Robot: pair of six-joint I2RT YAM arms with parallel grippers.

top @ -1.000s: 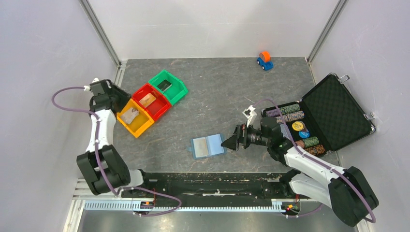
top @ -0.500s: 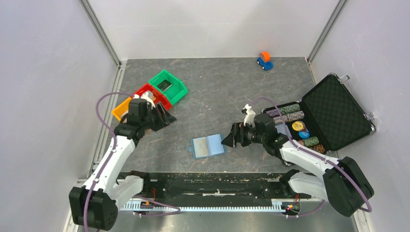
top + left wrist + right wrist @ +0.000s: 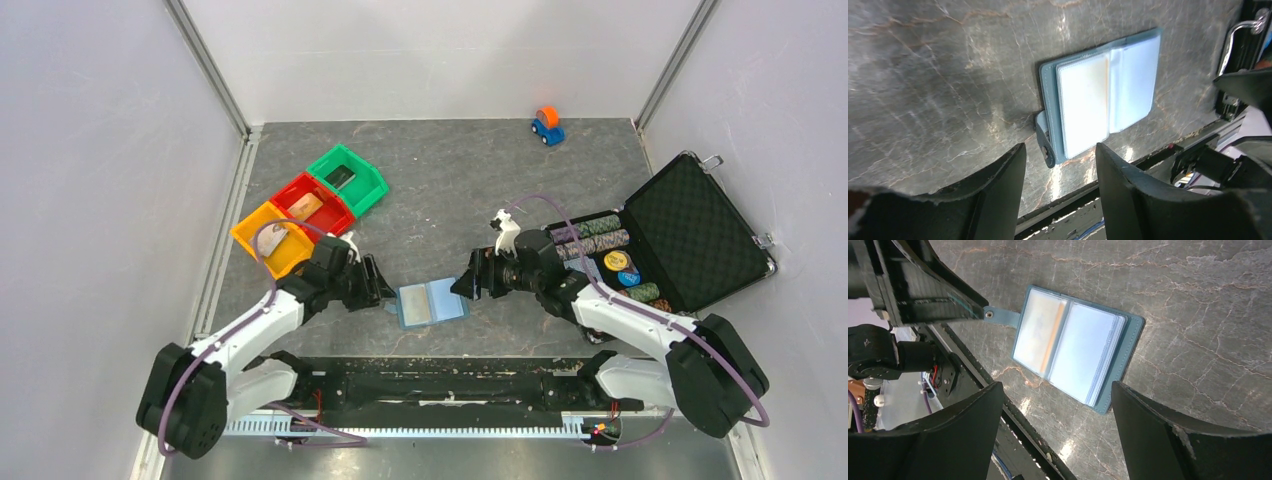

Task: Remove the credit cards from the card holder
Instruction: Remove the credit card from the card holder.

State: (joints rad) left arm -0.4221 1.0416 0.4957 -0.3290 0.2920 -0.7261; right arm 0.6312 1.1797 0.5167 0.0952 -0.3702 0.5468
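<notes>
1. Card holder (image 3: 431, 303): a slate-blue bifold lying open and flat on the bench (image 3: 450, 190), near its front edge, between the two arms. Its clear sleeves face up, and its snap tab (image 3: 1044, 137) sticks out from the left side.
2. Credit cards: a pale card (image 3: 1083, 105) with an orange tint shows through the left sleeve. The right sleeves (image 3: 1083, 357) hold a whitish stack.
3. Left end effector (image 3: 380, 290): half open and closing, just beside the holder's tab side and grasping nothing.
4. Right end effector (image 3: 462, 287): released, fingers wide apart, just beside the holder's right edge and grasping nothing.
5. Yellow bin (image 3: 246, 232), red bin (image 3: 290, 188) and green bin (image 3: 368, 178): set in a touching diagonal row at the left rear, each containing one flat card.
6. Black case (image 3: 700, 235): open at the right, with rows of poker chips (image 3: 600, 232) in its tray.
7. Toy car (image 3: 546, 124): orange and blue, at the far edge.
</notes>
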